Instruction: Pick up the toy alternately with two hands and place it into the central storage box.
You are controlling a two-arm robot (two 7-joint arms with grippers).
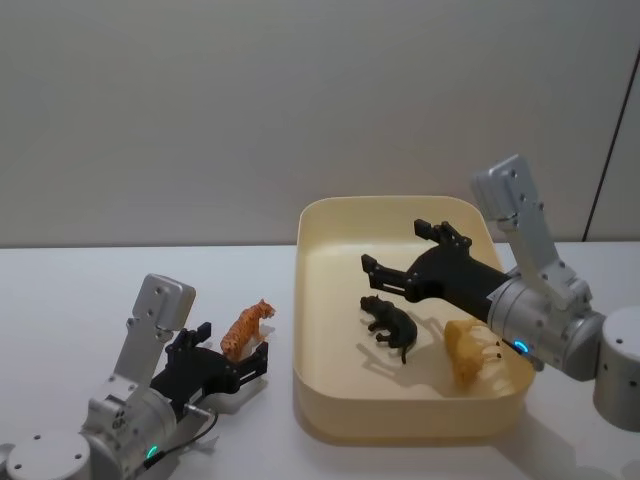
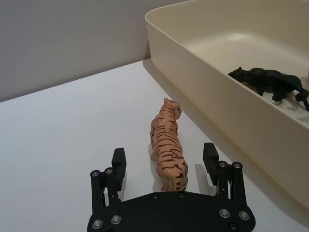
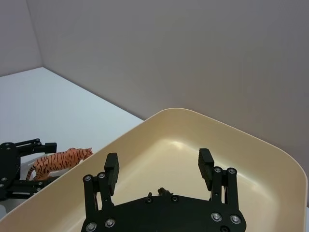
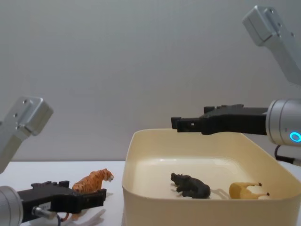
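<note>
— Where's the toy tiger [image 2: 167,145]?

— Standing upright on the white table [image 1: 60,290], just to the left of the cream-yellow storage box [image 1: 400,425], its head pointing away from the robot. The left gripper [image 2: 164,157] is low at the table with its fingers spread wide, one on each side of the tiger's hindquarters; a gap shows on both sides, so nothing is clamped.

— And the right gripper [image 1: 405,260]?

— Up above the box, level with or a little over its rim in the chest view, reaching in from the right. Its fingers are spread wide too and carry nothing.

— What's in the box?

— Two figures on the floor of it: a black panther [image 1: 390,325] (some dark big cat, at any rate) near the middle, and a tan animal [image 1: 470,350] lying toward the right wall, legs sticking out sideways. I can't tell what species that one is. They lie near each other, not touching.

— Does the tiger touch the box?

— No, it's just beside the left wall, apart from it.
</note>
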